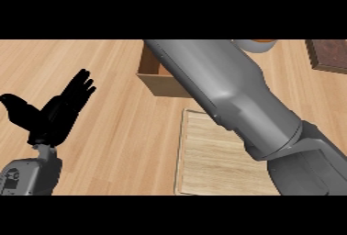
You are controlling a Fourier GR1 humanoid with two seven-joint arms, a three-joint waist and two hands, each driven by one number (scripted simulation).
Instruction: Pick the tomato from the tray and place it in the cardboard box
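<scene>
Head view: the right forearm (237, 101) stretches far over the cardboard box (159, 80); its hand is out of sight, so I cannot tell what it holds. The tomato is unseen. The tray (210, 160) lies near. The left hand (58, 112) rests spread wide at left. A tomato is likely light, soft and smooth, best cupped around its middle.

No readable text, labels, brands or numbers anywhere. Left forearm (27, 176) has a small dark marking on its grey casing near the lower left edge, too blurred to read. Cardboard box (161, 78), tray (203, 165) and wooden counter (102, 69) carry no print. The brown item (328, 55) at top right shows no lettering.
</scene>
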